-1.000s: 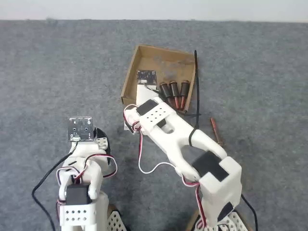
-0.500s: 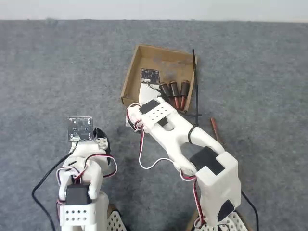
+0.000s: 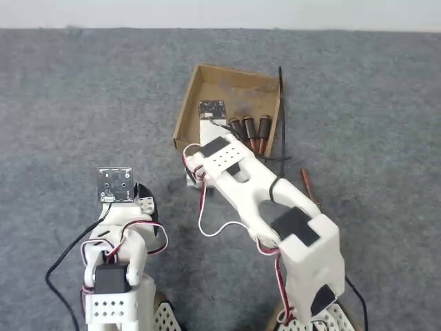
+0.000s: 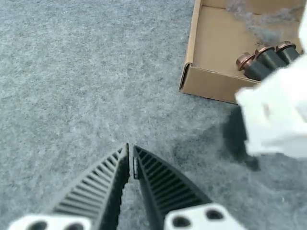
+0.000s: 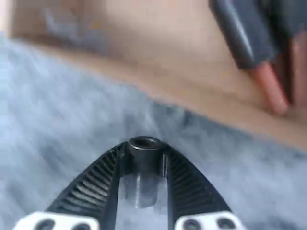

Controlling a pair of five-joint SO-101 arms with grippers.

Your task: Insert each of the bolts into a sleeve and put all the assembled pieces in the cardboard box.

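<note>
My right claw [image 5: 144,148] pinches a sleeve [image 5: 142,167] just outside the box [image 5: 134,33]; gripped at the tips, it could twist loose. My left claw [image 4: 130,148] is pressed together.

White arms [image 3: 256,191] with black servo blocks [image 3: 296,225], red and white cables [image 3: 204,227], ribbed black end effector fingers [image 4: 165,184]

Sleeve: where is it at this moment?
In the right wrist view, the sleeve sits gripped in the right hand, above the carpet just outside the cardboard box's near wall.

3 pcs [image 3: 249,129] in box [image 3: 185,110]; bolt [image 3: 309,187] outside; sleeve [image 5: 143,149] in R pincer [image 5: 144,143]
</note>
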